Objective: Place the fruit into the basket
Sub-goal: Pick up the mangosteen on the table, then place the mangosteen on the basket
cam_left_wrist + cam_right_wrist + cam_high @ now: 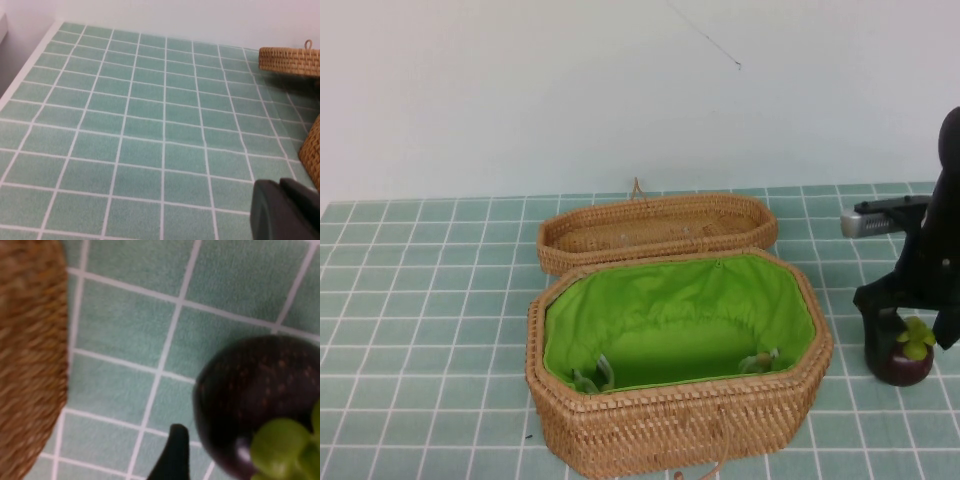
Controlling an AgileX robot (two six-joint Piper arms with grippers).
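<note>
The mangosteen [902,366], dark purple-brown with a green leafy cap, rests on the tiled table to the right of the basket [670,425]. The basket is tan wicker with a bright green lining and stands open in the middle. My right gripper [910,350] is lowered over the fruit, open, with its fingers on either side. In the right wrist view one dark finger [172,455] stands just beside the fruit [250,390] with a small gap; the other finger is out of view. My left gripper [287,210] is shut, held back out of the high view.
The shallow unlined wicker lid [655,230] lies behind the basket, against its far rim. The basket's wall shows in the right wrist view [30,365], close to the fruit. A white wall bounds the table at the back.
</note>
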